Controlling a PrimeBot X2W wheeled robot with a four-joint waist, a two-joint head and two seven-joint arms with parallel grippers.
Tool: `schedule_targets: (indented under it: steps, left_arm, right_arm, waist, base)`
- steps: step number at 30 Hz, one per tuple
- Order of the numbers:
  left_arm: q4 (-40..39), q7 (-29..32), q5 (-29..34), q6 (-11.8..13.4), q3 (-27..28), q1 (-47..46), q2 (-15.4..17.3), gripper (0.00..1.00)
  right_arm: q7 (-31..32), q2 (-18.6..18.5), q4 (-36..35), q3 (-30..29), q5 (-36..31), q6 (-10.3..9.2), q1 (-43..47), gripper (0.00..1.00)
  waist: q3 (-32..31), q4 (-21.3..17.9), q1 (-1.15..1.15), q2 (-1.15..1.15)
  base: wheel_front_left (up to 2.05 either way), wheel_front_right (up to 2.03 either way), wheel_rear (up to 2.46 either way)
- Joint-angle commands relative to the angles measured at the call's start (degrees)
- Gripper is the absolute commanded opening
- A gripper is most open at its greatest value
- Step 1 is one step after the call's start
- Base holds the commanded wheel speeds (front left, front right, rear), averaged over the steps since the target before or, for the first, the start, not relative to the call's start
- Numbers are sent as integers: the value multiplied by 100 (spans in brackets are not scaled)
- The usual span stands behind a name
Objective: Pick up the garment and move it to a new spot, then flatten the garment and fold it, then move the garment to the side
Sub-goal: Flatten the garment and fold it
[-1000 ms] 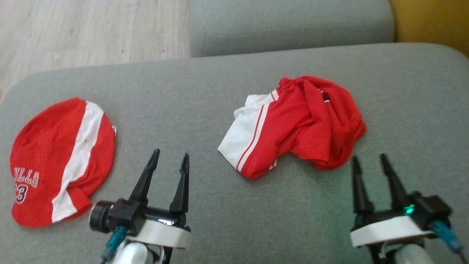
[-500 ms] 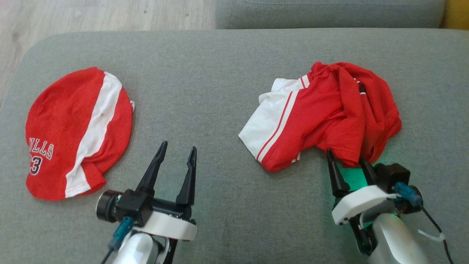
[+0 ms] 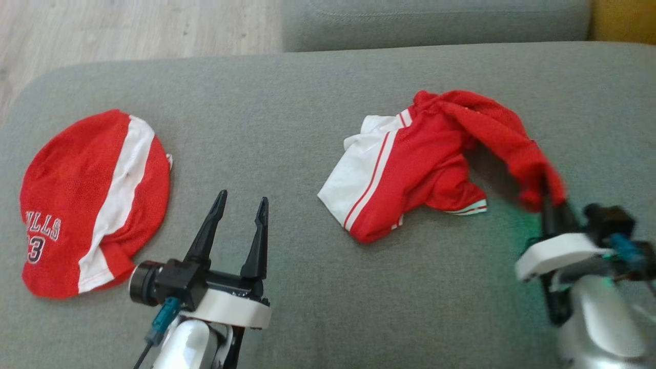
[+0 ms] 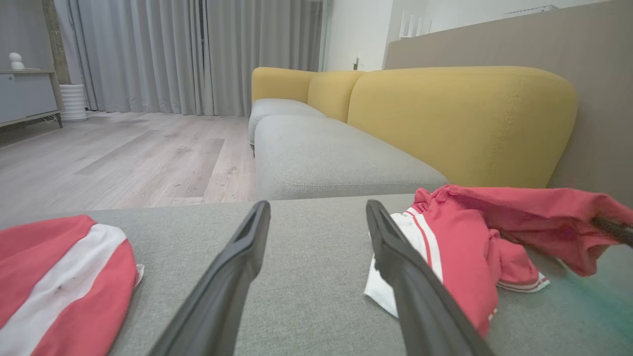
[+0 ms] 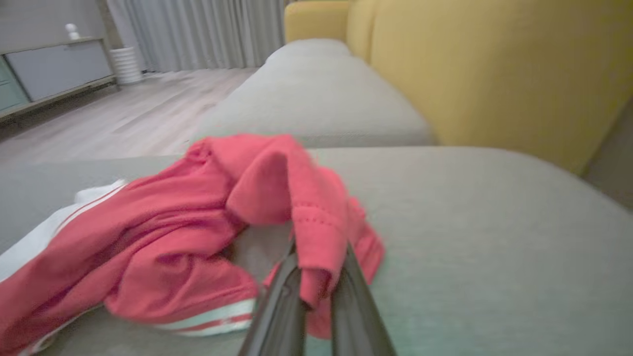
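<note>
Colour rundown for you: garment (image 3: 410,169) mostly red mesh, white side panel with thin red pinstripes, hem trim white with red line. Second jersey (image 3: 77,205) on your left: red, broad white band, dark lettering and number outlined white. Sofa seat (image 3: 307,102) plain grey weave, backrest (image 4: 460,118) mustard yellow. Floor (image 3: 128,25) pale wood grain, curtains (image 4: 173,54) grey. Your left claw (image 3: 242,197): black fingers (image 3: 204,241), white wrist collar (image 3: 230,312), teal-blue plug (image 3: 164,320). Right claw (image 5: 319,267) same black, greenish glow (image 3: 505,225) on grey fabric beside it.
</note>
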Motion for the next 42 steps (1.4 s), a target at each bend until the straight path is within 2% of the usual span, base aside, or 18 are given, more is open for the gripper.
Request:
schedule_targets:
  steps: [1, 7, 10, 12, 13, 14, 17, 20, 25, 31, 34, 38, 42]
  left_arm:
    - [-182, -45, 51, -29, 269, -104, -26, 100]
    - [-222, -45, 57, -95, 386, 6, -103, 100]
    - [-229, -45, 66, -119, 420, 78, -130, 100]
    - [-235, -45, 67, -126, 433, 100, -137, 100]
    - [-238, -45, 69, -135, 445, 119, -143, 100]
    - [-239, -45, 73, -143, 456, 135, -148, 100]
    - [-243, -45, 91, -164, 487, 175, -160, 100]
    - [-243, -45, 106, -178, 531, 220, -167, 100]
    - [-294, -45, 122, -183, 625, 286, -176, 100]
    - [-393, -45, 109, -185, 651, 354, -185, 100]
    - [-436, -45, 94, -185, 660, 381, -188, 100]
    - [-469, -45, 75, -190, 658, 394, -190, 100]
    - [-487, -45, 52, -201, 597, 344, -190, 100]
  right_arm:
    - [-67, -86, -413, -235, -325, 43, -54, 0]
    - [328, -453, -1138, -1385, -926, 43, -14, 0]
    - [568, -480, -1360, -1823, -1148, 43, -4, 0]
    - [653, -465, -1404, -1918, -1220, 43, 3, 0]
    - [695, -451, -1461, -2004, -1296, 43, 2, 40]
    - [706, -437, -1510, -2086, -1372, 43, -3, 100]
    - [656, -313, -1613, -2108, -1451, 43, -10, 100]
    - [484, -181, -1725, -1777, -1353, 43, 58, 100]
    - [220, -56, -2050, -843, -843, 43, 371, 100]
    - [17, -32, -2502, 558, 290, 43, 1115, 100]
    - [-34, -31, -2584, 1067, 660, 43, 1487, 100]
    - [-62, -30, -2539, 1403, 843, 43, 1677, 100]
    - [-71, -30, -2465, 1526, 759, 43, 1496, 100]
  waist:
    - [-103, -94, 0, 0]
    - [-264, -154, 0, 0]
    - [-340, -147, 0, 0]
    - [-359, -142, 0, 0]
    - [-377, -136, 0, 0]
    - [-399, -131, 0, 0]
    - [-451, -117, 0, 0]
    - [-519, -130, 0, 0]
    - [-610, -195, 0, 0]
    - [-665, -281, 0, 0]
    - [-666, -315, 0, 0]
    - [-652, -323, 0, 0]
    - [-568, -252, 0, 0]
  base:
    - [0, 0, 0]
    - [0, 0, 0]
    - [0, 0, 0]
    - [0, 0, 0]
    - [0, 0, 0]
    - [0, 0, 0]
    - [0, 0, 0]
    - [0, 0, 0]
    - [0, 0, 0]
    - [0, 0, 0]
    - [0, 0, 0]
    - [0, 0, 0]
    - [0, 0, 0]
